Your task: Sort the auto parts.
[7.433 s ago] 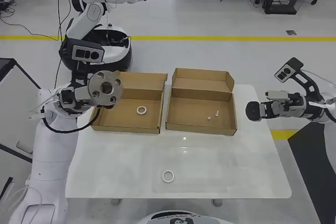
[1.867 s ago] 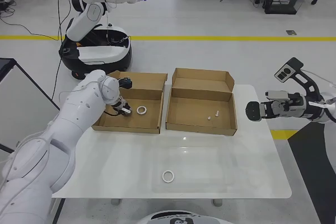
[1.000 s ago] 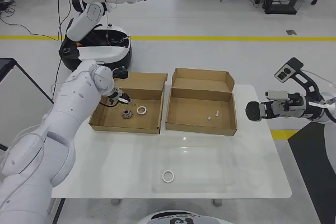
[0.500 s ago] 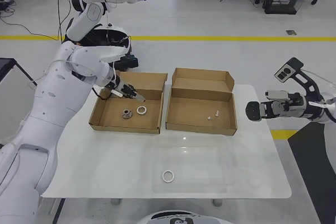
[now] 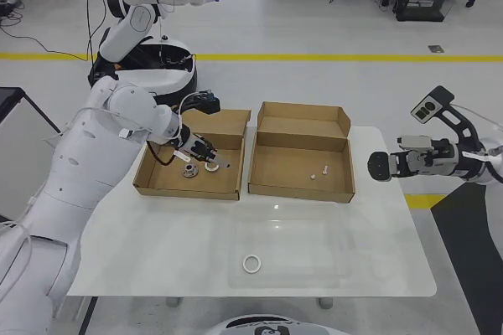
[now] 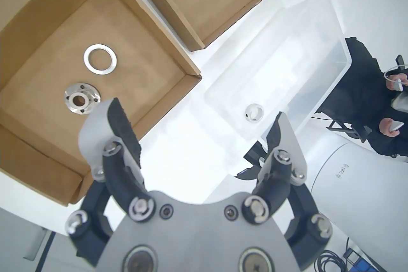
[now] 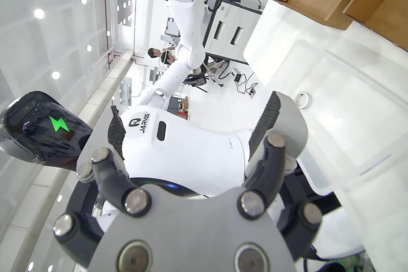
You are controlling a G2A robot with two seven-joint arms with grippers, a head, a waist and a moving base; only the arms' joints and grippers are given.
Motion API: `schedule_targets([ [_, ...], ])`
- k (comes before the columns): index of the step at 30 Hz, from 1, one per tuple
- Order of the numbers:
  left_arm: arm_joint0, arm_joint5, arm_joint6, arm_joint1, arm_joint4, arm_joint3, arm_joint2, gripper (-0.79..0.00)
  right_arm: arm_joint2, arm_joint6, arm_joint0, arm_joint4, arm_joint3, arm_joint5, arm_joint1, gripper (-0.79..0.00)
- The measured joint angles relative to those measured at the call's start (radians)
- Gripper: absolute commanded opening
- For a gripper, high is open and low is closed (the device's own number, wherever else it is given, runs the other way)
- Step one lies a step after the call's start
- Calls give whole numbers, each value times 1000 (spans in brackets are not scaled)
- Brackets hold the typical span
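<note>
Presently we find the left gripper (image 6: 197,113) spread wide and carrying nothing, held above the left carton (image 5: 161,186), well above the parts inside it. The right gripper (image 7: 196,107) is likewise spread and empty, standing off just inside the right-hand edge of the table (image 5: 394,260), well apart from every part. Inside the left carton we record a metal flange (image 6: 82,94) lying flat on the floor and, just beside it without touching, a flat ring (image 6: 100,59). The right carton (image 5: 289,167), set against the left one, holds two small bolts (image 5: 324,170) towards its right side. Nearer the robot, a clear tray (image 5: 327,251) rests on the table; in it lies one ring-shaped collar (image 5: 251,265), alone. In our judgement the sort is well advanced: four parts sit in cartons, round parts in one and fasteners in the other. One collar is outstanding, and we judge it belongs with the round parts in the left carton, though that is inference.
</note>
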State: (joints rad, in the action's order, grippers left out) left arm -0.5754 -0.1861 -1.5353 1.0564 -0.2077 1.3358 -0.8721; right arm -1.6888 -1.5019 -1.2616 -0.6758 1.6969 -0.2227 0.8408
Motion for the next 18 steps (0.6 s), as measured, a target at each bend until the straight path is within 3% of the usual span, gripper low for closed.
schedule_targets([
  [2,-11,-2,20,-2,-5,7,-2,0,0,0,0,0,0,0,0,0],
  [10,-32,-103,4,-13,-39,179,16,0,0,0,0,0,0,0,0,0],
  [18,-20,-112,13,-20,-70,372,155,0,0,0,0,0,0,0,0,0],
])
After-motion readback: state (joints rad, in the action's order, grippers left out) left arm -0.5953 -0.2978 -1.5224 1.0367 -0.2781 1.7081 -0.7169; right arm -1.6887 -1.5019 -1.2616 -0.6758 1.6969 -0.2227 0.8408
